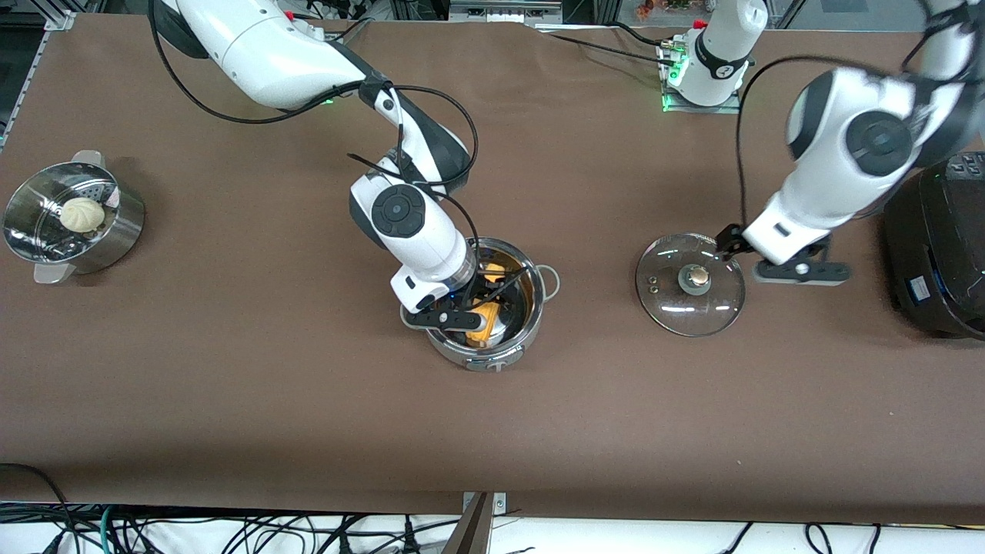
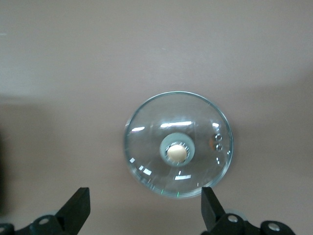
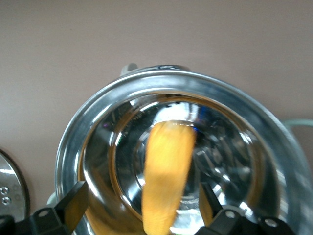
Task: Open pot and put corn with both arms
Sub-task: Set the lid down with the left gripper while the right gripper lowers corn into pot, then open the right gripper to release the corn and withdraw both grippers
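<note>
The steel pot stands mid-table with its lid off. The yellow-orange corn is inside it, blurred in the right wrist view, above the shiny bottom within the rim. My right gripper hangs over the pot, open, with its fingers on either side of the corn and not touching it. The glass lid with its copper knob lies flat on the table toward the left arm's end. My left gripper is open and empty high above the table beside the lid.
A steel steamer pot with a pale bun stands at the right arm's end. A large black appliance stands at the left arm's end, close to the left arm. The lid's edge shows in the right wrist view.
</note>
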Available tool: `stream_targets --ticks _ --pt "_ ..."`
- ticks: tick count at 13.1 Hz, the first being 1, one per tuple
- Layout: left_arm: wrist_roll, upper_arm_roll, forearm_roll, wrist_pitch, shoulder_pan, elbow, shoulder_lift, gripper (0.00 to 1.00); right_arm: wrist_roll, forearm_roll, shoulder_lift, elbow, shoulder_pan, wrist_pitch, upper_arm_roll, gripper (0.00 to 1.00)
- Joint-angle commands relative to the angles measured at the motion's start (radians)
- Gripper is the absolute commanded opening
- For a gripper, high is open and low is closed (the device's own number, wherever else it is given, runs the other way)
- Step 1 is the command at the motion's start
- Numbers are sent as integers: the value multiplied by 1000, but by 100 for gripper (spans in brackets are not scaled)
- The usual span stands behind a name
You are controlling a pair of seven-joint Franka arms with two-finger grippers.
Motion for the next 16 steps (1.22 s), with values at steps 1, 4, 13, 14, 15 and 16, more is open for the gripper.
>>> stream_targets --ticks 1,4,13,14,15,16 --pt "63 -12 -104 -161 74 195 26 100 -10 -11 -171 7 -61 -252 -13 100" --pt "134 -8 -107 -230 77 321 29 100 -306 -9 -291 15 -228 -461 -18 100" --pt "129 37 -106 -308 84 364 30 100 -515 6 -412 -72 -510 -644 -131 100" --pt "129 37 -106 -308 84 364 30 100 -515 30 -466 -157 -520 -623 -153 100" --pt "129 37 -106 -310 84 364 30 100 -516 66 -539 -263 -523 -565 -159 100" --pt "129 37 -106 -310 85 364 30 100 -516 69 -608 -373 -523 -484 -159 100"
